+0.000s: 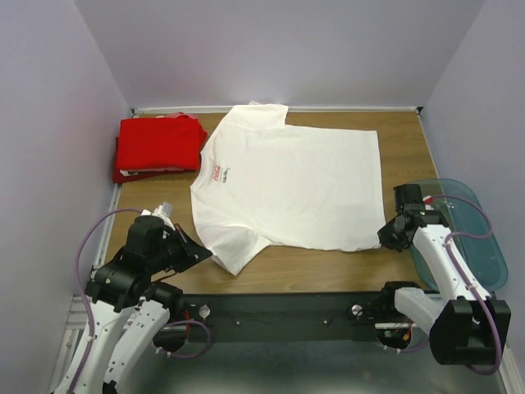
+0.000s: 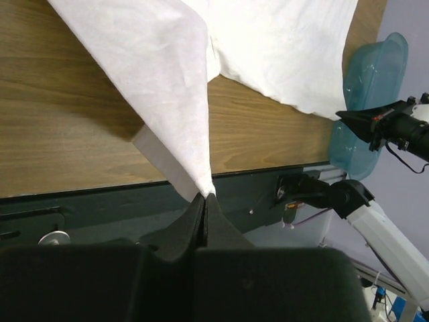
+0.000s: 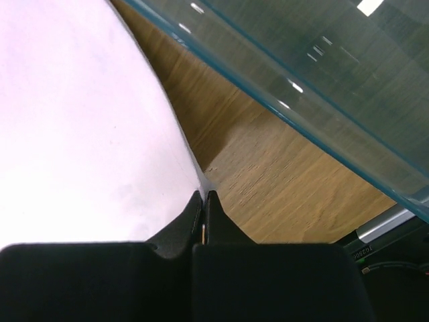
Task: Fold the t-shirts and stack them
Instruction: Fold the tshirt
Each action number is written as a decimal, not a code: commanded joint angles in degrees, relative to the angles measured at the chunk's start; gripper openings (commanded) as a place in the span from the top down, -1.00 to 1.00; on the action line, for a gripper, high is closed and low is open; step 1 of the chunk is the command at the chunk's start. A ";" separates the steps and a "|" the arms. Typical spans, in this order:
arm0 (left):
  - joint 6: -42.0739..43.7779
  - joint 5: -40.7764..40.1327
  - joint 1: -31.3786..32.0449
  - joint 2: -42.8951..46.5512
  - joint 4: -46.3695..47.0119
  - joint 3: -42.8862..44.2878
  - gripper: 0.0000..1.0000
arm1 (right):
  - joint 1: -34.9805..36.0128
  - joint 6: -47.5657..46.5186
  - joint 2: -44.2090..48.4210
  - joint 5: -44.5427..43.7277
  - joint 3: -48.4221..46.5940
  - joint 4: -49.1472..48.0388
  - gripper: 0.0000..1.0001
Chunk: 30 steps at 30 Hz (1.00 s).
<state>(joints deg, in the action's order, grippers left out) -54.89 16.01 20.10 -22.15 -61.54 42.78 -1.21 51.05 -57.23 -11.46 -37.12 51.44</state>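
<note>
- The white t-shirt point(image 1: 287, 185) lies spread flat in the middle of the counter point(image 1: 328, 267), collar toward 9 o'clock. The red t-shirt point(image 1: 158, 146) sits folded at 10 o'clock.
- The left fingers point(image 2: 191, 225) are clamped on the tip of the near sleeve point(image 1: 238, 250). The right fingers point(image 3: 188, 221) pinch the hem corner point(image 1: 373, 240) at 4 o'clock.
- Best, I judge, to lift both ends evenly and carry them toward 12 o'clock, cloth taut between them, so the near edge folds straight.
- Steer the right arm wide of the tub point(image 1: 472, 234) at 3 o'clock.

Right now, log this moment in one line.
left gripper: shut on white t-shirt sleeve | right gripper: shut on its hem corner | red t-shirt: folded, far left
</note>
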 commanded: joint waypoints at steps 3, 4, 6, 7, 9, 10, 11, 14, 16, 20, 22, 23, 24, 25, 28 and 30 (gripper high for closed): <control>2.24 -1.77 -0.15 -6.93 8.00 1.07 1.00 | -0.37 -6.03 -2.44 2.94 -6.36 1.12 0.99; 2.33 -1.95 -0.15 -7.72 10.36 0.72 1.00 | -0.37 -6.83 -2.88 2.94 -7.51 1.03 0.99; 2.60 -3.08 -0.15 -9.65 12.57 0.46 1.00 | -0.37 -8.15 -4.28 3.55 -9.80 1.29 0.99; 2.77 -3.53 -0.15 -10.36 14.76 0.37 1.00 | -0.37 -9.29 -6.29 4.95 -11.46 1.21 0.99; 2.78 -4.32 -0.15 -12.73 17.32 -0.07 1.00 | -0.37 -10.61 -8.59 7.67 -12.88 1.12 0.99; 2.77 -4.41 -0.15 -13.61 20.72 -0.33 1.00 | -0.37 -10.70 -9.90 8.21 -13.41 1.12 0.99; 2.51 -4.15 -0.15 -14.58 22.76 -1.03 1.00 | -0.37 -10.88 -12.00 8.30 -14.54 1.12 0.99; 2.07 -3.88 -0.23 -20.10 31.19 -2.00 1.00 | -0.37 -12.89 -15.96 7.34 -16.04 0.16 0.99; 2.77 -3.79 -0.23 -23.36 36.28 -1.40 1.00 | -0.46 -13.78 -17.64 6.55 -16.92 -0.02 0.99; 6.98 -3.35 -0.23 -32.50 40.27 2.99 1.00 | -0.37 -14.57 -21.34 4.88 -18.86 -0.73 0.99; 9.36 -4.14 -0.32 -37.25 40.44 6.67 1.00 | -0.37 -14.31 -23.09 4.78 -19.91 -1.52 0.99; 10.06 -4.58 -0.50 -38.57 40.44 8.00 1.00 | -0.37 -14.31 -23.71 4.96 -20.44 -1.78 0.99; 10.59 -4.58 -0.76 -40.93 40.27 9.15 1.00 | -0.37 -14.31 -24.24 5.13 -20.88 -1.96 0.99; 11.21 -4.67 -1.02 -41.91 39.92 11.33 1.00 | -0.37 -14.22 -25.55 5.48 -22.01 -2.13 0.99; 11.91 -5.02 -1.46 -44.73 39.74 13.99 1.00 | -0.46 -14.57 -27.57 5.75 -24.21 -2.31 0.99; 12.70 -4.94 -1.99 -46.30 39.48 15.83 1.00 | -0.46 -14.92 -29.51 5.93 -25.45 -2.22 0.99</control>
<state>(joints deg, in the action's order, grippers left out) -45.41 12.49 19.05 -66.87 -23.68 55.24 -1.23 37.36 -84.36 -5.26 -59.68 50.46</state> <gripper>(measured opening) 0.006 0.012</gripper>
